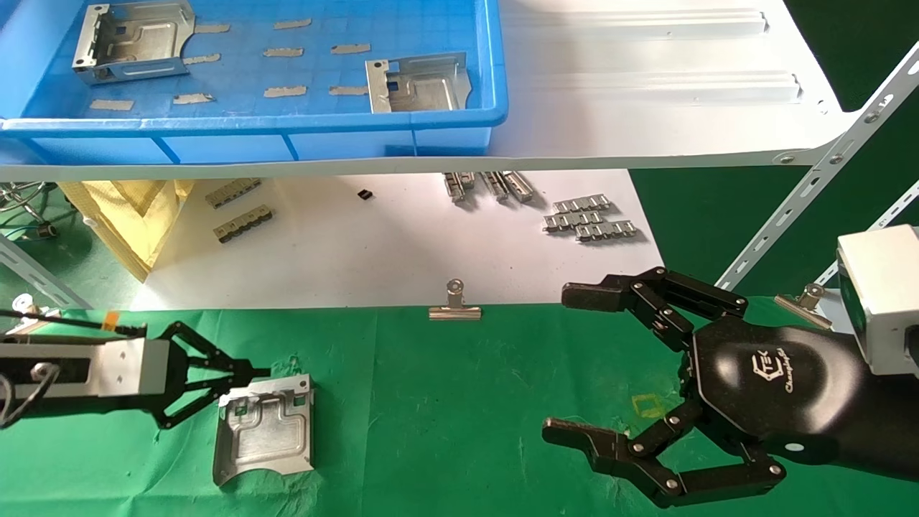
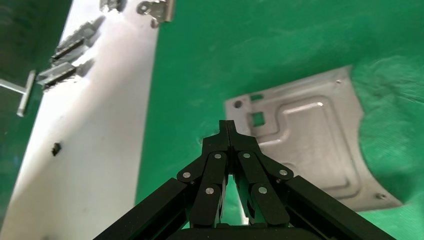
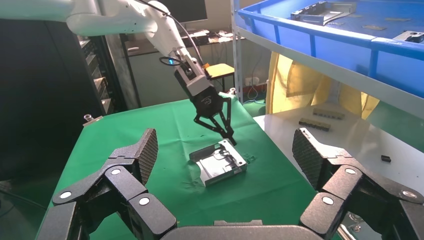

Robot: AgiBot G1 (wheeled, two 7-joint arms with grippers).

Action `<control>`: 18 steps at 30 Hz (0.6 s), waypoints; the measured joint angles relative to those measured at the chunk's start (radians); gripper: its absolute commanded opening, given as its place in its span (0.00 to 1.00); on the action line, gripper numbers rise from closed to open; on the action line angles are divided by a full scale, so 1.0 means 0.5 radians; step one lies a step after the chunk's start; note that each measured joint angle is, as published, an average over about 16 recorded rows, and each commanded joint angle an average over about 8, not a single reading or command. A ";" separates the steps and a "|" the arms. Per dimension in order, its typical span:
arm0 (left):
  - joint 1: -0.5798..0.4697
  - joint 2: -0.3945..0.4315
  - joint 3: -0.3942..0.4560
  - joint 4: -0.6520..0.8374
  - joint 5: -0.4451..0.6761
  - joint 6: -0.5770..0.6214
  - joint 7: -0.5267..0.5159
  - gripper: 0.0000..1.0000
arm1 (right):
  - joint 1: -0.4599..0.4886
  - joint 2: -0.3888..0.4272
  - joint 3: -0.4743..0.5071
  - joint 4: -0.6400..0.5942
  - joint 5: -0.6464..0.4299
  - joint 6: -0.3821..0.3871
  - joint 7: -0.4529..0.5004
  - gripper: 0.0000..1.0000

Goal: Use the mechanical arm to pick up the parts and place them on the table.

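Plate (image 1: pixel 264 429) set on counter (image 1: pixel 445 424); left gripper (image 1: pixel 262 373) pressed together at its edge. Next: fetch another from bin (image 1: pixel 287 129).

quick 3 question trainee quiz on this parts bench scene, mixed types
1. True or false: the left pincer is shut, tips at the edge of the silvery stamped metal plate on the green cloth table.
2. How many such plates lie in the blue plastic tray?
3. The right pincer is: A open and empty, B holding a plate.

Key: 1 true; 2 two; 3 A
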 measured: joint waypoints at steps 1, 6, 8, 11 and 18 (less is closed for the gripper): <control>0.002 0.002 -0.003 0.009 -0.014 0.005 -0.012 1.00 | 0.000 0.000 0.000 0.000 0.000 0.000 0.000 1.00; 0.048 -0.010 -0.024 0.006 -0.151 0.042 -0.160 1.00 | 0.000 0.000 0.000 0.000 0.000 0.000 0.000 1.00; 0.083 -0.026 -0.033 -0.017 -0.235 0.059 -0.267 1.00 | 0.000 0.000 0.000 0.000 0.000 0.000 0.000 1.00; 0.145 -0.057 -0.047 -0.061 -0.373 0.079 -0.453 1.00 | 0.000 0.000 0.000 0.000 0.000 0.000 0.000 1.00; 0.290 -0.135 -0.059 -0.172 -0.652 0.086 -0.856 1.00 | 0.000 0.000 0.000 0.000 0.000 0.000 0.000 1.00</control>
